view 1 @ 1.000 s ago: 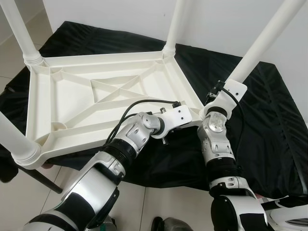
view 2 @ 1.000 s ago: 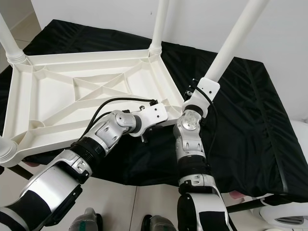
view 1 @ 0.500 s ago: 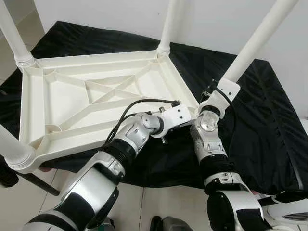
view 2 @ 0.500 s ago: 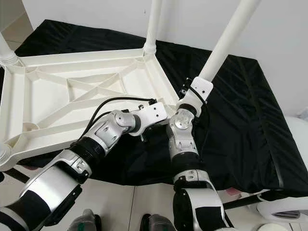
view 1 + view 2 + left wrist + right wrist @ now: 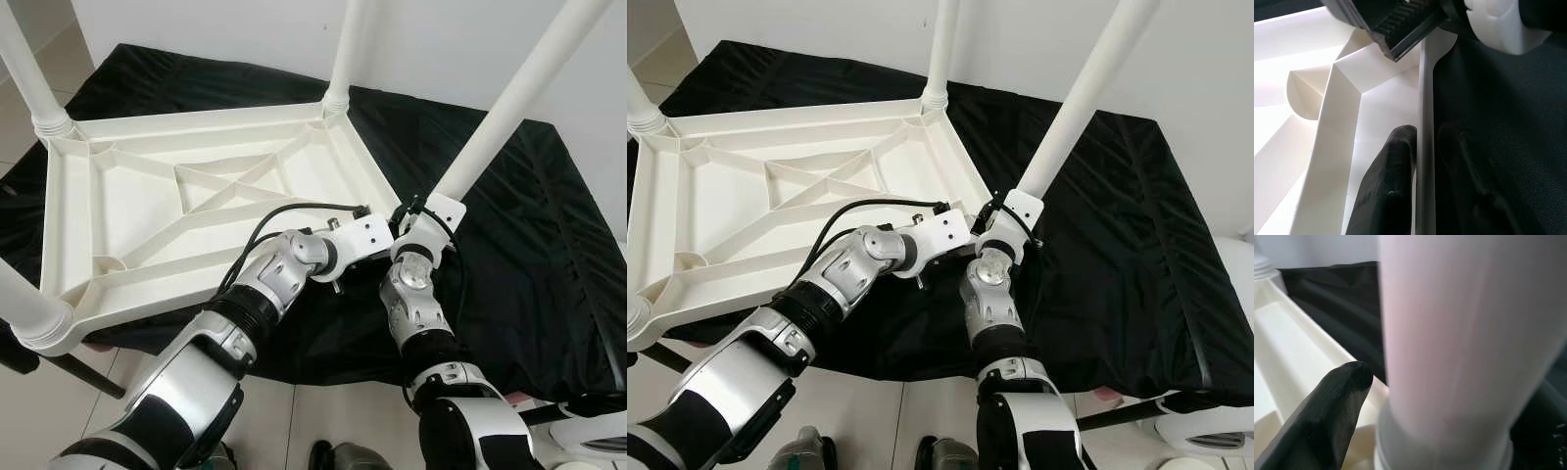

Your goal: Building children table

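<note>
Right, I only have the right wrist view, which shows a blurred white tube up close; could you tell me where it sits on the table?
Observer: That tube is a leg standing at the near right corner of the upturned table top, with the right gripper at its base.
Operator: Thank you, and where is the other arm?
Observer: The left gripper is on the table top's rim beside that corner, one finger on each side of it.
Operator: What is the table top resting on?
Observer: It lies on a black cloth.
</note>
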Available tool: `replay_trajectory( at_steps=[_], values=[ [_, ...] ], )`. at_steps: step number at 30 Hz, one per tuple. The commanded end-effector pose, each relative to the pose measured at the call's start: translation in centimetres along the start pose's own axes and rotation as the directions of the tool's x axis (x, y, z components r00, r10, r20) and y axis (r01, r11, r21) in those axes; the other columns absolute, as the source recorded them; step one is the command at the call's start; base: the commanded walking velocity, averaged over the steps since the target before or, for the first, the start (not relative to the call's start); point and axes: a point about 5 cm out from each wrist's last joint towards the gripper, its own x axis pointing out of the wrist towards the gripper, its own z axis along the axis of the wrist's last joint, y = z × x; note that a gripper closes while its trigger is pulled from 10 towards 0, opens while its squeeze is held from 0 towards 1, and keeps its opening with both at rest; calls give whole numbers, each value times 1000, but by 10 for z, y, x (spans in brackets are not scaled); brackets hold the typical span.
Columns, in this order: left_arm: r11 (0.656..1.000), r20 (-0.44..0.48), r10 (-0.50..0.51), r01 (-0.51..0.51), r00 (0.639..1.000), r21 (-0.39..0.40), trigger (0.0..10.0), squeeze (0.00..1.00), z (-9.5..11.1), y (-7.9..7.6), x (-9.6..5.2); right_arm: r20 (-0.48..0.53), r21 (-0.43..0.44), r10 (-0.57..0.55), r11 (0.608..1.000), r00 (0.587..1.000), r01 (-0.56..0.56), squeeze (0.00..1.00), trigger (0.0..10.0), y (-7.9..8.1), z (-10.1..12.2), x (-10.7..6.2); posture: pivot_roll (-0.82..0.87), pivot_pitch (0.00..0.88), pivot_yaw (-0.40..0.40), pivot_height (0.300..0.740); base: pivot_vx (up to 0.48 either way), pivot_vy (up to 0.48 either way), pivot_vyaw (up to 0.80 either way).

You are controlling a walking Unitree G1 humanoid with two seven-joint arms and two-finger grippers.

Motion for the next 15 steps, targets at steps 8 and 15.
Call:
replay_trajectory(
  at_steps=[8,15],
  values=[
    [1000,-47,-16,15,999,-22,10000,0,-12,-7,3,60,-66,88,994,994,-84,0,10000,-20,3,5,35,67,-83,740,0,0,0],
    [1000,-46,-20,19,999,-18,10000,0,-12,-8,4,60,-64,234,971,970,-230,0,10000,-30,1,2,29,61,-79,740,0,0,0]
  ],
)
